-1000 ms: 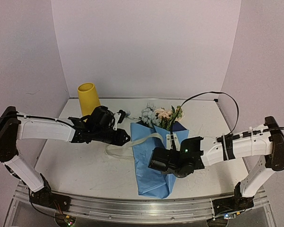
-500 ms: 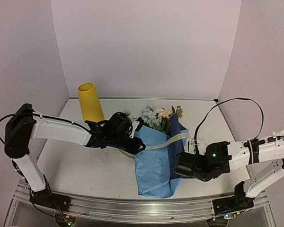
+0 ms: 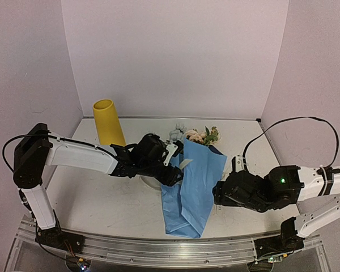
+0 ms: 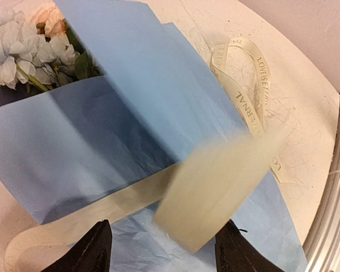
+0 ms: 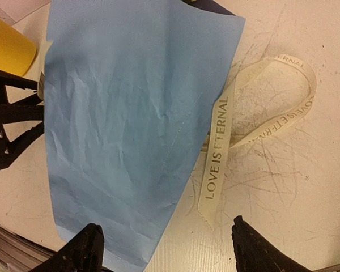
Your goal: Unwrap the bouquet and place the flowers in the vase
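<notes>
Top external view: the bouquet lies on the table between the arms, flowers pointing backward, right of the upright yellow vase. Left gripper is parted around a blurred cream ribbon, not clamping it; right gripper gapes wide, empty, above the ribbon's printed tail.

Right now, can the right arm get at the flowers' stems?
Probably not. The right gripper is open beside the light blue paper, which covers the flowers, all but their blooms at the far end.
</notes>
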Robot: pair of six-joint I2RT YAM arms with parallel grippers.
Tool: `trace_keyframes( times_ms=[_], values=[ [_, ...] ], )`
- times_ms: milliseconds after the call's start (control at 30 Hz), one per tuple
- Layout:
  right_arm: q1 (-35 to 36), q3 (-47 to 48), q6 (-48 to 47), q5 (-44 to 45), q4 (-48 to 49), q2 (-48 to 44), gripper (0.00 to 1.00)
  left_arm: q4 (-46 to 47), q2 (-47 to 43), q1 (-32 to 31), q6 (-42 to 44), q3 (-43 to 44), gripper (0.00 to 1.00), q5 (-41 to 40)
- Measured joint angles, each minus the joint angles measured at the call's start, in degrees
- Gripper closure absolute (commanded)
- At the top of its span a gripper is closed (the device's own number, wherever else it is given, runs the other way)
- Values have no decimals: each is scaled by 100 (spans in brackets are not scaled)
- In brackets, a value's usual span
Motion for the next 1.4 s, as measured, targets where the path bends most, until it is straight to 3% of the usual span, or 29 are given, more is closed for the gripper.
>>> trace_keyframes(
  times_ms=[233, 367, 533, 700, 900, 1233, 1400],
  values=[
    [-868, 216, -953, -289, 667, 195, 21, 291, 323, 0, 785, 39, 36, -623],
    [-1386, 195, -1460, -581, 1152, 214, 20, 306, 442, 2, 780, 39, 42, -1056],
    [-1445, 345, -1930, -938, 1631, 590, 20, 339, 442, 96, 619, 39, 45, -1150],
    [-1445, 859, -2277, -1224, 2009, 1392, 24, 424, 455, 221, 457, 46, 45, -761],
    [-1447, 927, -2323, -1191, 2188, 1451, 24, 645, 662, 225, 264, 376, 44, 50],
    [-1923, 922, -2387, -1012, 1838, -173, 28, 946, 1303, 142, -306, 1237, 46, 1491],
    [-2216, 787, -2341, -1165, 1729, -313, 30, 990, 1572, -22, -463, 1432, 46, 1939]
  ],
)
